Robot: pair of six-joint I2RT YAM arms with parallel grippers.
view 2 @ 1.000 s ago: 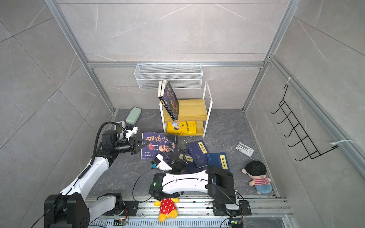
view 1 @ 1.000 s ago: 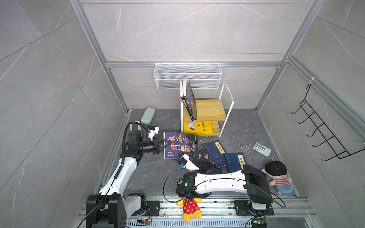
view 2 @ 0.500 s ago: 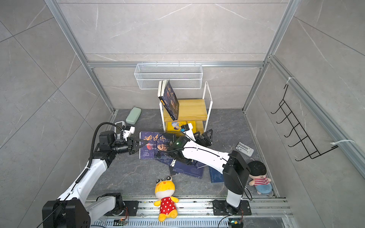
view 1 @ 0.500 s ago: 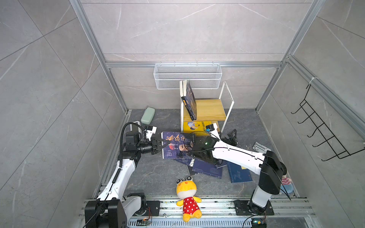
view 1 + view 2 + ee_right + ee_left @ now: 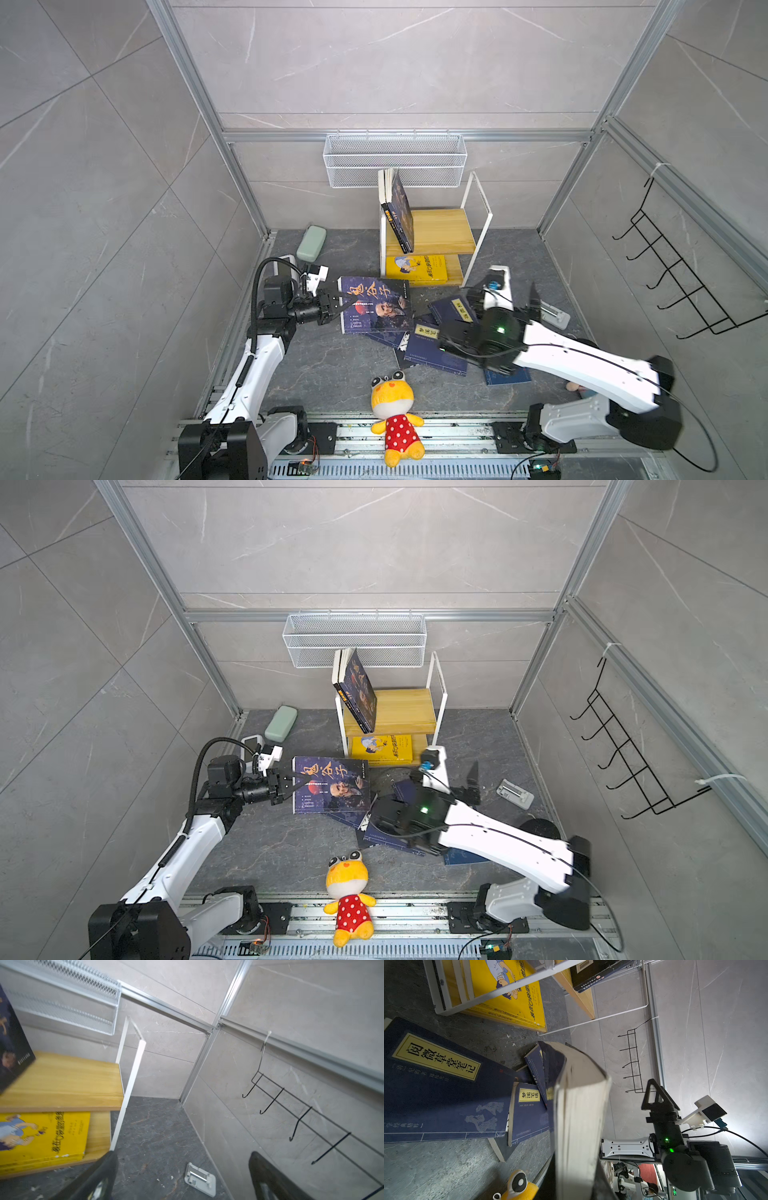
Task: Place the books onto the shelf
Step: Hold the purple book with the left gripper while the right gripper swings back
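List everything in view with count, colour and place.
shelf: one, light wood, back wall
mesh basket: one, white, back wall
hook rack: one, black, right wall
leaning books: a few, navy, upper tier
yellow books: stack, lower tier
floor books: several, navy, before shelf
held book: one, navy, left gripper
case: one, green, left of shelf
plush toy: one, yellow-red, front rail
small device: one, white, floor right
left gripper: black, shut on held book
right gripper: black, open
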